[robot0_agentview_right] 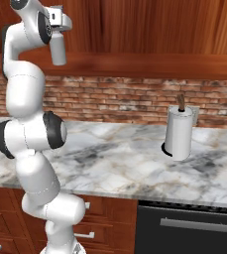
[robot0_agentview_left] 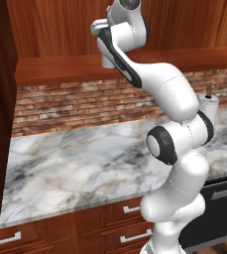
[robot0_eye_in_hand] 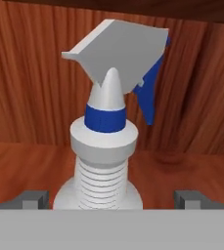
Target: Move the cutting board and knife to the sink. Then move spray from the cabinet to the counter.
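Hand (robot0_eye_in_hand: 111, 197) spread around spray (robot0_eye_in_hand: 108, 141) mid-frame on cabinet shelf (robot0_eye_in_hand: 182, 171), wood back wall behind; paper-towel roll (robot0_agentview_right: 178, 131) on counter (robot0_agentview_right: 120, 168) at right.

I can read no text, label, brand, number or sign anywhere in front of me. The spray (robot0_eye_in_hand: 106, 146) between my fingertips carries no print on its pale body, blue collar or trigger head. The paper-towel roll (robot0_agentview_right: 178, 132), the counter (robot0_agentview_left: 85, 163) and the brick wall (robot0_agentview_right: 125, 101) behind it are likewise bare of any writing.
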